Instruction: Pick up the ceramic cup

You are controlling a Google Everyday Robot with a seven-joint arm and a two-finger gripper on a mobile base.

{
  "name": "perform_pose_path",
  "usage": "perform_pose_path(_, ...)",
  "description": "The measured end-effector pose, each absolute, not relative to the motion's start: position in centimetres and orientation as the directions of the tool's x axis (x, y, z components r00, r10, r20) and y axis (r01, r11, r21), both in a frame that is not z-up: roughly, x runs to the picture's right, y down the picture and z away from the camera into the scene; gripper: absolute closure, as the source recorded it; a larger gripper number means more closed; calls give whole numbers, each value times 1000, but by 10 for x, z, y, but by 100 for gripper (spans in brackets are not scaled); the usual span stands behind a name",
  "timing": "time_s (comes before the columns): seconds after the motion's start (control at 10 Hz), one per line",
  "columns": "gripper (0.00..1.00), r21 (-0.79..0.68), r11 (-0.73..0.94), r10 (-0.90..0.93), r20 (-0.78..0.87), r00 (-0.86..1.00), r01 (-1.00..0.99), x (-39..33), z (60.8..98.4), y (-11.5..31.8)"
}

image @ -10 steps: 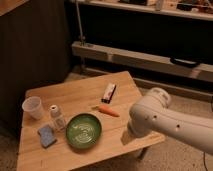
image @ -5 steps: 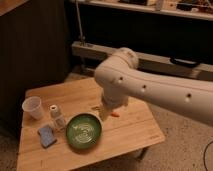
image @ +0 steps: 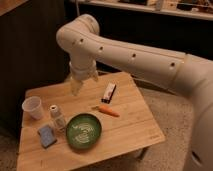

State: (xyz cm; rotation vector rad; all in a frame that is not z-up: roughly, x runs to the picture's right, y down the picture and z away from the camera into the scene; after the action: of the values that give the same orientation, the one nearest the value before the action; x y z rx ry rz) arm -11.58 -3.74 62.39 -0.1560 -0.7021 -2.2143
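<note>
The ceramic cup (image: pixel 33 107) is a small whitish tapered cup standing upright near the left edge of the wooden table (image: pixel 130 130). My white arm reaches in from the right and bends down over the table's back part. The gripper (image: pixel 81 82) hangs above the back left of the table, up and to the right of the cup, well apart from it. It holds nothing that I can see.
A small white capped bottle (image: pixel 56 115) stands just right of the cup. A round green bowl (image: pixel 83 131) sits at the front middle, a blue sponge (image: pixel 46 136) to its left. An orange carrot (image: pixel 107 110) and a dark-and-white packet (image: pixel 108 93) lie mid-table. Dark shelving stands behind.
My arm has swung from the table's right side across to the left and back. The gripper now hangs over the back left of the table, nearer the cup. The objects have not moved.
</note>
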Motion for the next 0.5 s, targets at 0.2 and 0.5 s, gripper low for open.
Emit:
perform_pose_path(0.2, 32, 499, -538, -644, 276, -713, 679, -161, 638, -57)
perform_pose_path(0.5, 32, 617, -505, -632, 212, -746, 604, -224, 663, -73)
